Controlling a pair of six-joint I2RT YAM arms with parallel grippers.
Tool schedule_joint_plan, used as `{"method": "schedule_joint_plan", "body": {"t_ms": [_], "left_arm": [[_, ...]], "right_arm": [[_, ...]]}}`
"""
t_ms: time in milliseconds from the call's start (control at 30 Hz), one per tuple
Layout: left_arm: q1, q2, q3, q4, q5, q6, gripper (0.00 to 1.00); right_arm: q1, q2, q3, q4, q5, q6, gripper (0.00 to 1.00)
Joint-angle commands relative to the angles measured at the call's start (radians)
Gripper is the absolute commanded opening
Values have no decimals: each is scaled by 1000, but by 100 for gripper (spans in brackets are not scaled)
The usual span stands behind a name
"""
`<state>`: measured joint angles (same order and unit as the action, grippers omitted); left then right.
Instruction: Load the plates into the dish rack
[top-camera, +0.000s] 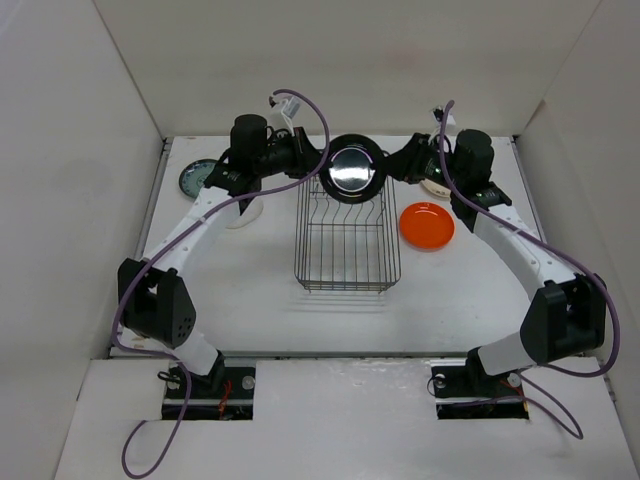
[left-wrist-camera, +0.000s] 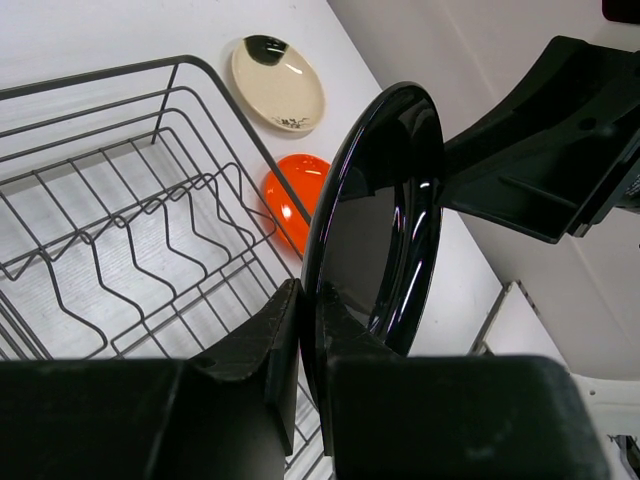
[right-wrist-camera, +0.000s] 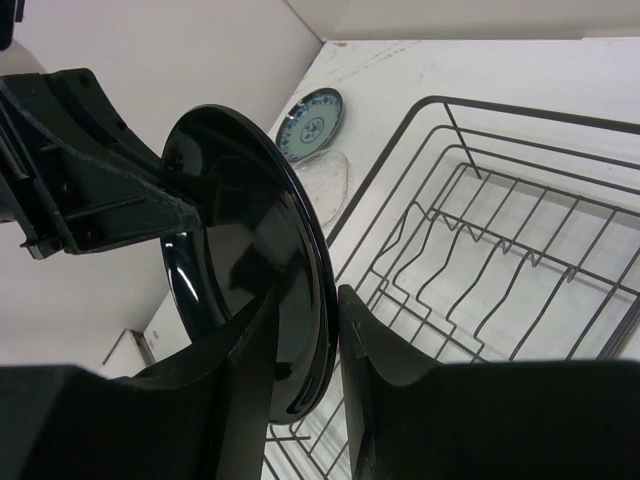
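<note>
Glossy black round plate hangs at a slant over the far end of the dark wire dish rack, prob. so it can drop between the prongs. The left gripper is clamped on one side of its rim and carries it. The right gripper straddles the opposite side w/ jaws apart, not pinching. The bright orange plate, teal patterned plate & cream plate w/ dark mark lie on the white tabletop beside the rack — plain white walls on three sides.

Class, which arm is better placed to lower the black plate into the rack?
Probably left: left jaws pinch the glossy black round plate over the dark wire dish rack; right jaws stand apart.
</note>
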<state>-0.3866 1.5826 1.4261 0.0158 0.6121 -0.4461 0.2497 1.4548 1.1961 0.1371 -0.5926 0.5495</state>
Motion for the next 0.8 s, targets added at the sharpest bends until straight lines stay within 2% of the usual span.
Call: {"method": "schedule_joint_plan", "body": {"t_ms": [0, 67, 100, 133, 167, 200, 233, 267, 367, 500, 533, 600, 700, 767], "left_arm": [[-17, -64, 7, 36, 40, 10, 0], [-17, -64, 7, 36, 40, 10, 0], [-17, -73, 7, 36, 40, 10, 0], [-17, -73, 7, 36, 40, 10, 0], [-17, -73, 7, 36, 40, 10, 0], [-8, -82, 7, 36, 40, 10, 0], [2, -82, 7, 36, 40, 10, 0], [2, -82, 7, 36, 40, 10, 0], [20, -82, 17, 3, 12, 23, 0], [29, -82, 82, -103, -165, 57, 0], [29, -69, 111, -153, -205, 67, 0], [29, -53, 134, -194, -261, 76, 0], [84, -29, 125, -205, -237, 67, 0], [135, -16, 88, -140, -125, 24, 0]], "right_arm": [[13, -20, 43, 91, -50, 9, 35], [13, -20, 43, 91, -50, 9, 38], [13, -20, 43, 91, -39, 9, 44], [13, -20, 34, 91, -30, 9, 56], [13, -20, 34, 91, -3, 9, 61], [13, -20, 34, 91, 20, 9, 74], [13, -20, 34, 47, 51, -3, 79], [13, -20, 34, 27, 81, -23, 99], [2, -20, 46, -59, 204, -45, 100], [2, -68, 57, -181, 448, -56, 100], [2, -77, 71, -207, 550, -56, 100], [2, -100, 80, -264, 612, -80, 100], [2, -122, 103, -316, 668, -100, 100], [2, -134, 103, -317, 677, -100, 100]]}}
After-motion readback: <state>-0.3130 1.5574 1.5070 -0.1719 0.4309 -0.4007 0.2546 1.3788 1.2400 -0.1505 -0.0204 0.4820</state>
